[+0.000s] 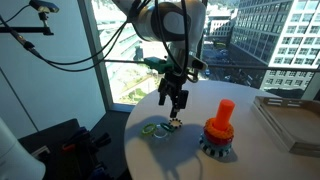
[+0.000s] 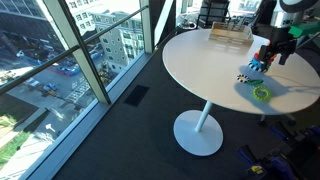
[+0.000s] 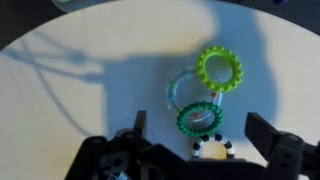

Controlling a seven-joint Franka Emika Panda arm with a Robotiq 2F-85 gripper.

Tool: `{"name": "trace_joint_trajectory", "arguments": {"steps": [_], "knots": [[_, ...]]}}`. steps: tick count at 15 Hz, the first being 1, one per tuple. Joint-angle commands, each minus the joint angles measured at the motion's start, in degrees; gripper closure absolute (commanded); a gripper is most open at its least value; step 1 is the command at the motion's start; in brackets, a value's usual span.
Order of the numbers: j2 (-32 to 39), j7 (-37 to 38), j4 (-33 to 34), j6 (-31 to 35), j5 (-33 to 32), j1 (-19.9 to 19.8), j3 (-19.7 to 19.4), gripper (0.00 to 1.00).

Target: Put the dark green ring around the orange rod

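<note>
In the wrist view the dark green ring (image 3: 200, 119) lies flat on the white table, overlapping a clear ring (image 3: 183, 90). My gripper (image 3: 200, 138) is open and empty above it, one finger on each side of the ring. In an exterior view the gripper (image 1: 176, 103) hangs over the rings (image 1: 156, 129), not touching them. The orange rod (image 1: 223, 113) stands upright on its grey-blue toothed base (image 1: 218, 145) to the side of the rings. It also shows in an exterior view (image 2: 262, 57).
A lime ring (image 3: 219, 68) lies just beyond the clear ring and shows in an exterior view (image 2: 261, 93). A black-and-white striped ring (image 3: 211, 146) lies near the dark green ring. A shallow tray (image 1: 290, 118) sits at the table's far side. The round table's edge (image 1: 128, 135) is close to the rings.
</note>
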Motion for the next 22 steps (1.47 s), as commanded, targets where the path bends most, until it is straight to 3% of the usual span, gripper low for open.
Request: {"name": "trace_joint_trajectory", "arguments": {"steps": [1, 22], "knots": [[2.8, 0.9, 2.4, -1.2, -0.2, -0.6, -0.2, 0.0], [12.8, 0.3, 5.4, 4.0, 2.2, -0.1, 1.7, 0.0]]}}
